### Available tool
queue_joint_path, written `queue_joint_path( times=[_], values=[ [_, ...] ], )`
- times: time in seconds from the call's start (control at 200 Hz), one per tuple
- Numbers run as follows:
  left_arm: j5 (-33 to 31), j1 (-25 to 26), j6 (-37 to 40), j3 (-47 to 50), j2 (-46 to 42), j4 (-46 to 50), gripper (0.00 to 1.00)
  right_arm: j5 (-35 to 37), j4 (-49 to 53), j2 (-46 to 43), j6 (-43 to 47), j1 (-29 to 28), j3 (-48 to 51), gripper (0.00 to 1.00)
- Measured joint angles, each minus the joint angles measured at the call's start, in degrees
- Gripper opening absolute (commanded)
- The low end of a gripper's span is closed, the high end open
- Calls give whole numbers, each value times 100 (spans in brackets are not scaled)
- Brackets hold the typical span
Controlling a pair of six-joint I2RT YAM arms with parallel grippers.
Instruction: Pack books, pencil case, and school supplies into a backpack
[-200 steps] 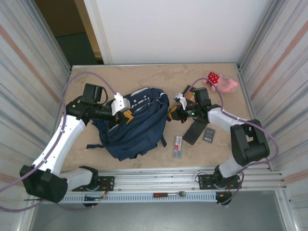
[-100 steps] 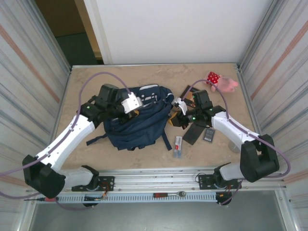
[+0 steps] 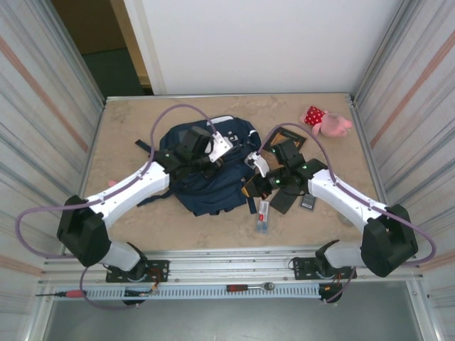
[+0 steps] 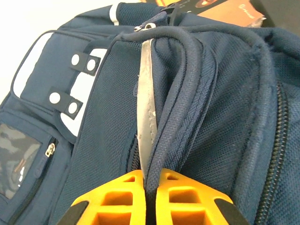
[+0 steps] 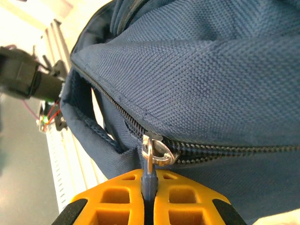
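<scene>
Twin arms in one livery: the left arm (image 3: pixel 131 192) and right arm (image 3: pixel 338 195) wear smooth white shells over their long links, broken by blocky black joint housings; a thin purple cable (image 3: pixel 176 107) loops free of the left arm; a second purple cable (image 3: pixel 295 127) arcs over the right; a small white camera block (image 3: pixel 219 144) caps the left wrist; black base mounts (image 3: pixel 135 268) anchor each foot; seen from the wrists, the left gripper (image 4: pixel 150 180) and right gripper (image 5: pixel 149 180) end in orange-yellow moulded fingers (image 4: pixel 112 199), ribbed into open square cells, with black pieces at their outer corners.
</scene>
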State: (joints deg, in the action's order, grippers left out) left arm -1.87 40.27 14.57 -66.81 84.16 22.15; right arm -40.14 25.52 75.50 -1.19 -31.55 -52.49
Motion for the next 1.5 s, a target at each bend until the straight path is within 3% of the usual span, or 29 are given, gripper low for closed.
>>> queue_joint_path(
  times=[0.155,0.321,0.496,0.742,0.927,1.067,1.202,1.408,1.468,1.498],
  values=[
    [-339,122,-946,42,24,-264,0,286,-98,-179,-1064,59,76,0],
    [-946,527,-1930,645,-581,-629,0,44,-348,-162,-1648,546,136,0],
    [-1469,933,-2754,828,-1010,-407,0,-240,-282,623,-1541,894,-299,0],
    [-2068,741,-3716,295,-533,293,0,-315,-28,918,-966,667,-949,0],
    [-2068,210,-3888,-374,177,428,0,-282,334,791,-870,369,-951,0],
    [-2044,146,-3884,-472,308,376,0,-186,529,791,-1038,254,-955,0],
    [-2028,146,-3886,-581,492,348,0,-192,535,793,-1648,221,-990,0],
    [-2002,144,-3856,-658,717,245,0,-155,98,787,-2894,-332,-925,0],
    [-1915,129,-3794,-647,719,170,0,-144,-72,752,-3163,-372,-778,15],
    [-1823,103,-3731,-621,713,103,0,-122,-129,717,-3283,-367,-695,28]
  ],
)
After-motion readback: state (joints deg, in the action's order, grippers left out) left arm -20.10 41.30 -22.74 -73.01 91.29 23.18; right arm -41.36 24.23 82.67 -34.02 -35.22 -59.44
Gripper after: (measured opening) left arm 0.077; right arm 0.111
